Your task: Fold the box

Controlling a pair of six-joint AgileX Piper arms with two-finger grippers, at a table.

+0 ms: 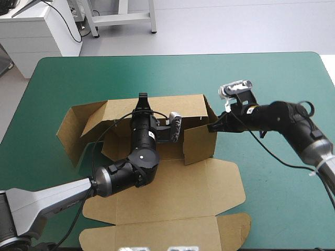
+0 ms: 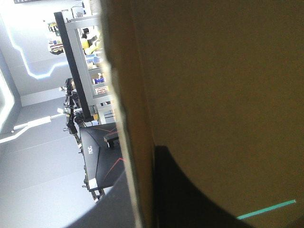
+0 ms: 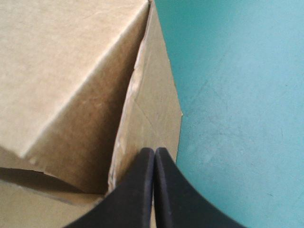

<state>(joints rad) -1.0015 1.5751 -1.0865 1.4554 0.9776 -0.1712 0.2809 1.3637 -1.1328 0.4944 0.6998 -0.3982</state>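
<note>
The brown box (image 1: 196, 142) stands mid-table with its back and side walls raised. Its lid (image 1: 167, 201) lies flat toward the near edge, and a left flap (image 1: 70, 128) is splayed outward. My left gripper (image 1: 141, 100) reaches up inside the box to the top edge of the back wall. In the left wrist view the board (image 2: 213, 71) fills most of the picture, its edge runs between the black fingers (image 2: 190, 199), and the gripper (image 2: 137, 178) is shut on it. My right gripper (image 1: 212, 127) is shut, its tip against the right side flap (image 3: 154, 95) by the box wall (image 3: 71, 71).
Bare teal-green cover (image 1: 277, 198) lies to the right of the box and beyond it toward the far edge (image 1: 172, 55). The lid's flaps reach close to the table's near edge. In the right wrist view the cover (image 3: 237, 95) shows beside the flap.
</note>
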